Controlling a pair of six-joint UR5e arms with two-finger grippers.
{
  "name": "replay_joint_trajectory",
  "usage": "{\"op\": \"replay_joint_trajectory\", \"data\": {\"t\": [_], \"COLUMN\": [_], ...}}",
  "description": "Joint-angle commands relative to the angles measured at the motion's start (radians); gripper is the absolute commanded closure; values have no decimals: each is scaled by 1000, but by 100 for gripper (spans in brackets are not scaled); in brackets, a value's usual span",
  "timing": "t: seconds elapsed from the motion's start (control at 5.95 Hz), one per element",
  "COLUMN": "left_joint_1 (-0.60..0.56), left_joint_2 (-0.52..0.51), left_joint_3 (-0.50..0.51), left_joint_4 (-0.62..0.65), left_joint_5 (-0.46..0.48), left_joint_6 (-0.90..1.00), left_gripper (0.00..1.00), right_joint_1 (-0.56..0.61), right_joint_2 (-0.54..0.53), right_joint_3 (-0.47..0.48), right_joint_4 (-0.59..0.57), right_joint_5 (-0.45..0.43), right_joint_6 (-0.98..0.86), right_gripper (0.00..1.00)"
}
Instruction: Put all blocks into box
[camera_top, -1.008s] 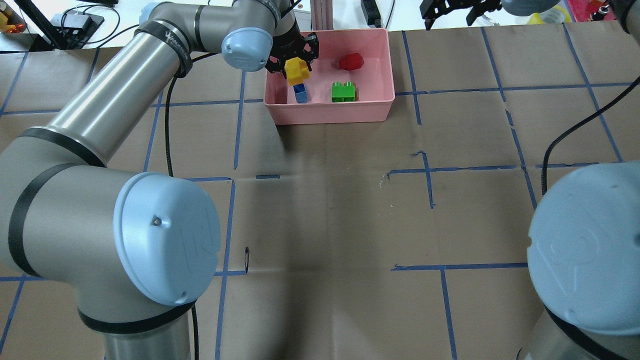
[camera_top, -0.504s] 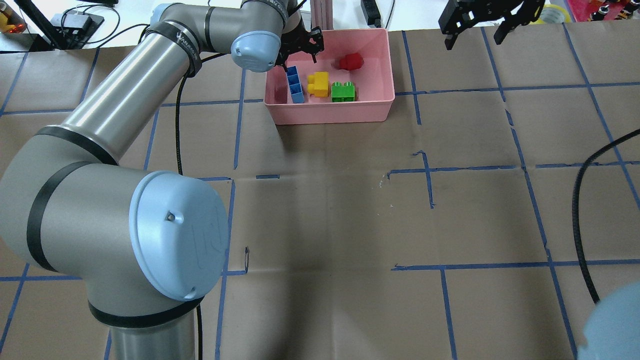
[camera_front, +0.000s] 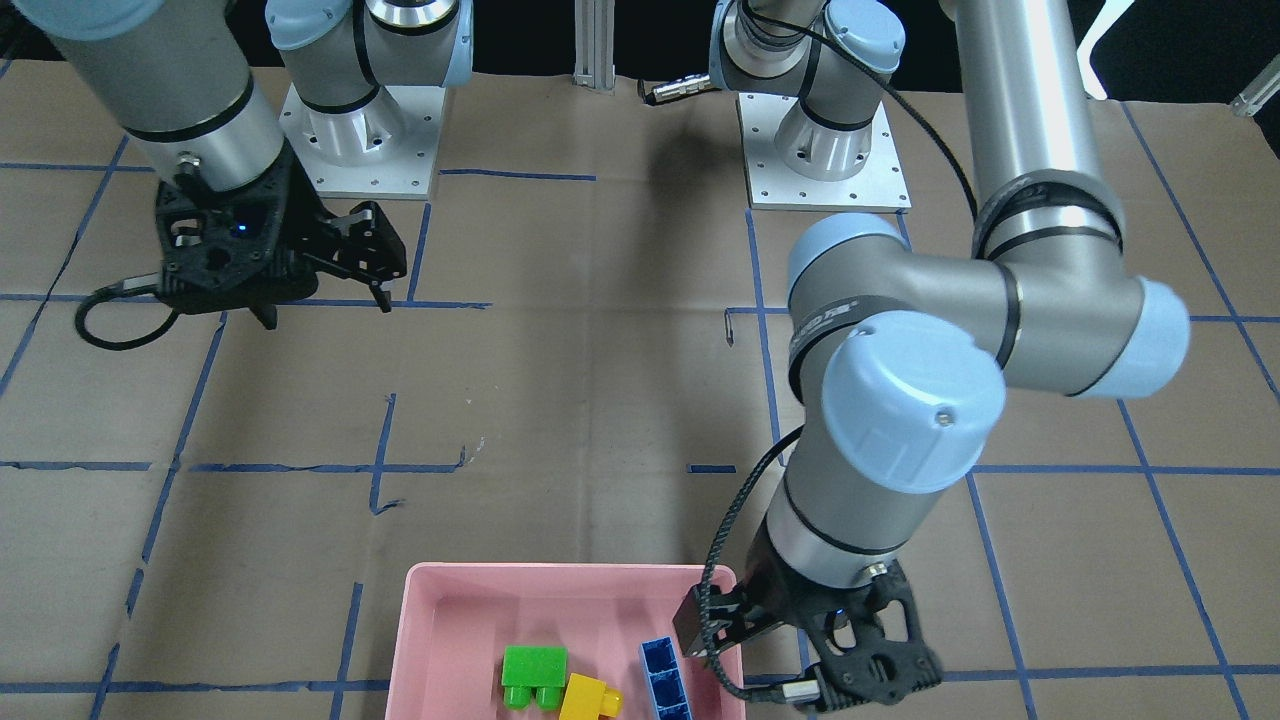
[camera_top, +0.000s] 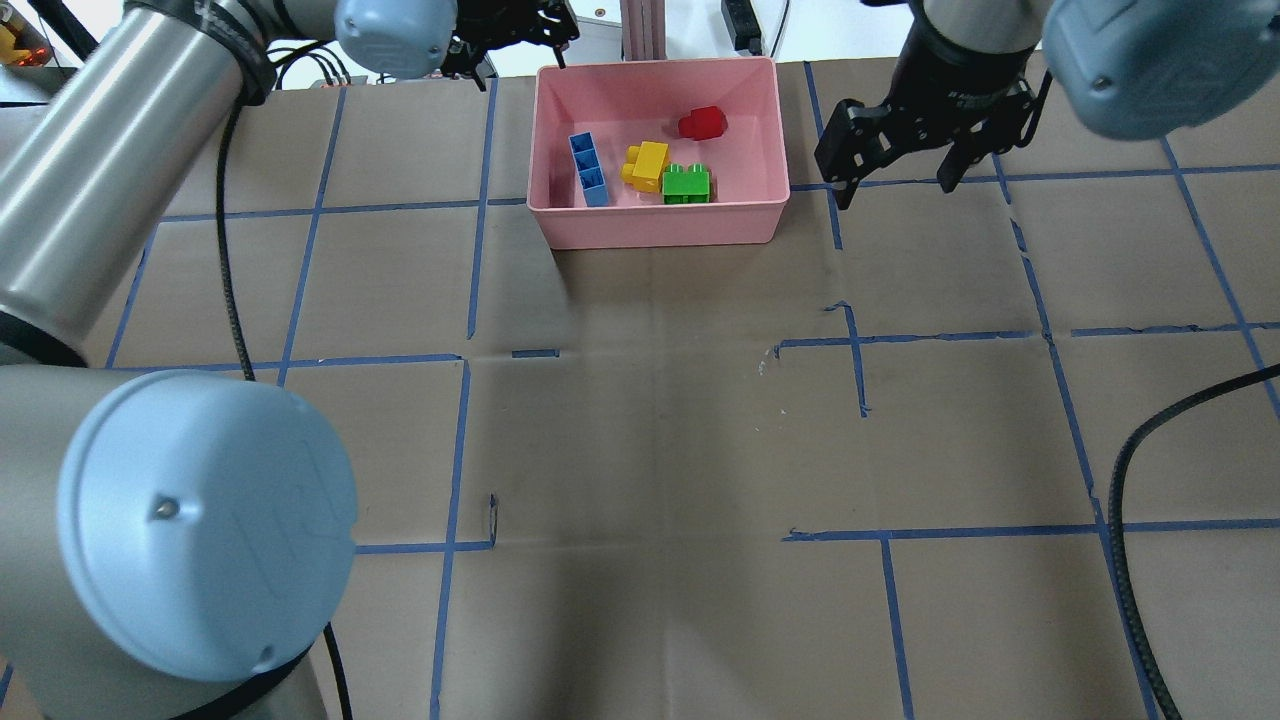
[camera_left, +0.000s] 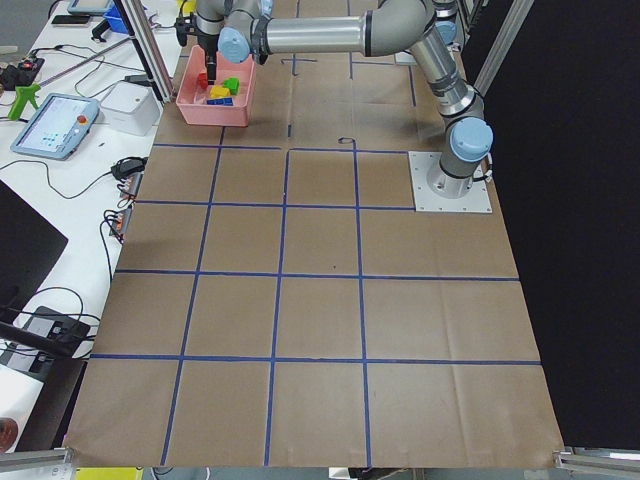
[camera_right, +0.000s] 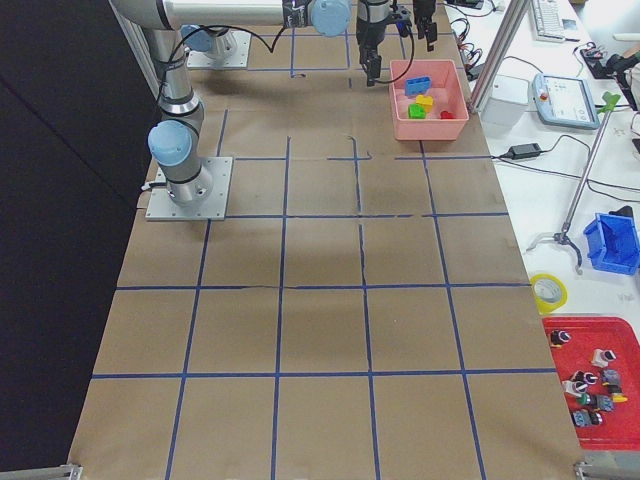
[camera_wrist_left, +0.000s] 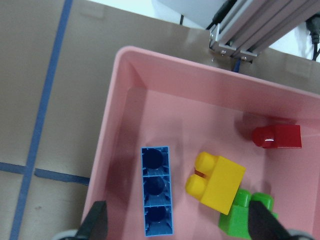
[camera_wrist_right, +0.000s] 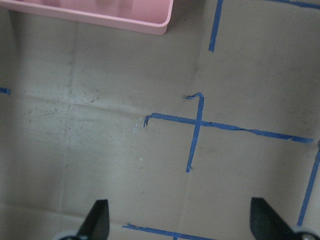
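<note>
A second ago my left arm hung over the box with the yellow block pinched in its gripper. Since then it has let go and drawn back, and the left gripper is now spread wide and empty off the box's far left corner. Meanwhile the right arm has swung in; the right gripper hovers over bare table just beside the box's right end, also spread and carrying nothing. Inside the box lie the blue block near the left wall, the yellow block touching the green block in the middle, and the red block apart towards the far wall. I see no block left on the table, so I judge the job done. There is pale lettering on the left arm's black band, too small for me to read; box and blocks show no writing.
</note>
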Motion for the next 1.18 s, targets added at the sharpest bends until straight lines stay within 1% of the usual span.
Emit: {"op": "replay_joint_trajectory", "data": {"t": [0.0, 0.17, 0.34, 0.5, 0.67, 1.01], "left_joint_1": [53, 89, 109, 109, 103, 100], "left_joint_2": [196, 322, 430, 490, 503, 553], "left_joint_3": [-175, -319, -444, -510, -487, -486], "left_joint_4": [-85, -87, -82, -122, -254, -278], "left_joint_5": [25, 26, 20, 22, 20, 16], "left_joint_6": [173, 326, 348, 355, 361, 396], "left_gripper": [1, 1, 1, 0, 0, 0], "right_joint_1": [21, 20, 17, 17, 11, 3], "right_joint_2": [-70, -72, -78, -96, -116, -136], "right_joint_3": [136, 143, 151, 154, 152, 123], "right_joint_4": [-41, -46, -43, -32, -29, -25], "right_joint_5": [-1, -4, -46, -85, -84, -74], "right_joint_6": [29, 28, 25, 38, 45, 46], "right_gripper": [0, 0, 0, 0, 0, 0]}}
